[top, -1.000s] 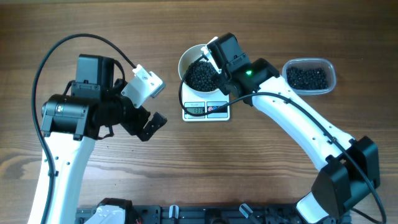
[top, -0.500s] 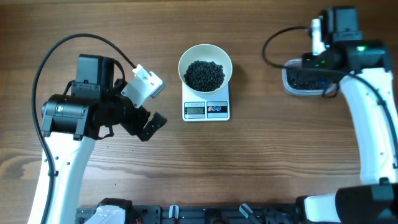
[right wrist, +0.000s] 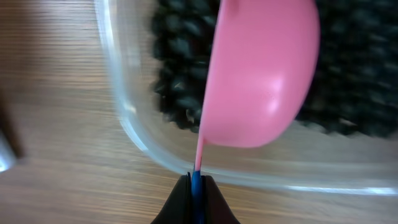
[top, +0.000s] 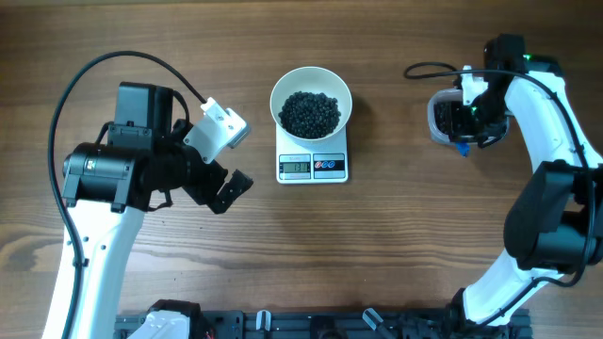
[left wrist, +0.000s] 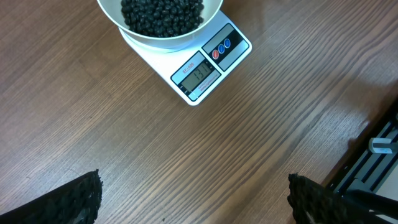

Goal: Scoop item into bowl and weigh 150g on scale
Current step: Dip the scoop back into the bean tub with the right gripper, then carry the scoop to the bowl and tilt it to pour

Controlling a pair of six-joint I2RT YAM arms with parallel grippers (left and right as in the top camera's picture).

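A wooden table (top: 405, 245) is seen from above and fills the whole overhead view. Its brown surface is crossed by a fine grain that runs from the left edge to the right edge, with darker streaks and paler bands, and a swirl is seen near the left edge. It is lit evenly, and only soft shadows are cast. A black slotted rail (top: 283, 322) is fitted along the near edge
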